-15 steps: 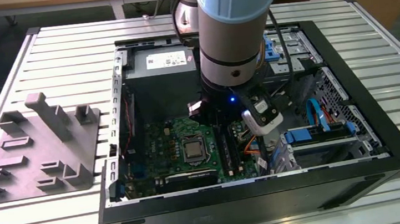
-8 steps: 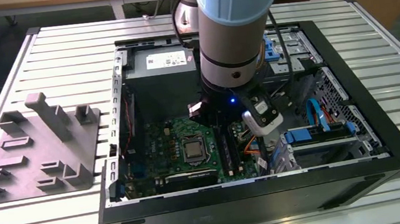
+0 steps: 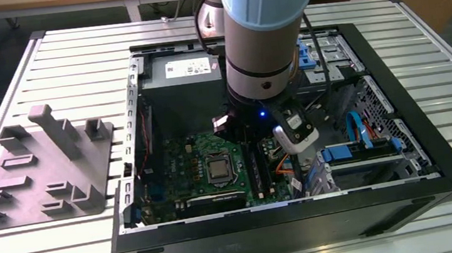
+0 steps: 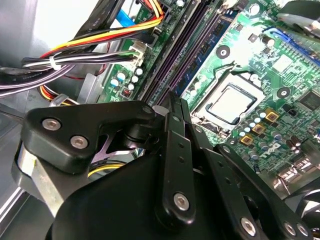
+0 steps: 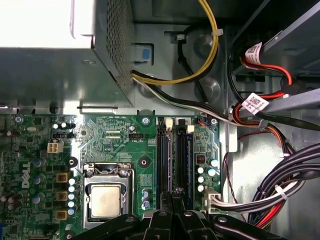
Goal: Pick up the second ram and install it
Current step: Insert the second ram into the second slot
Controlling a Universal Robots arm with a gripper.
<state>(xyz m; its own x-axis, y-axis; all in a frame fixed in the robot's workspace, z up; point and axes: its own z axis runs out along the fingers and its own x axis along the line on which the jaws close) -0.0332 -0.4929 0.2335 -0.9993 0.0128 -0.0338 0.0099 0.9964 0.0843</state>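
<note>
currently your gripper (image 4: pixel 173 100) is hanging above the memory slots (image 5: pixel 174 155) of the motherboard (image 5: pixel 115 140), fingers (image 4: pixel 169 145) pressing together; i cannot tell whether it is holding anything.

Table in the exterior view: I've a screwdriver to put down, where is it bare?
Bare table behind the grey fixture, in front of it, and on the exterior view's right of the case. Inside the case is crowded: arm, cables, motherboard.

Exterior view: high, angled down into open black computer case (image 3: pixel 288 233). Both wrist views: behind black gripper (image 4: pixel 172 100) (image 5: pixel 176 192), close over green motherboard (image 4: pixel 240 47) (image 5: pixel 115 135).
</note>
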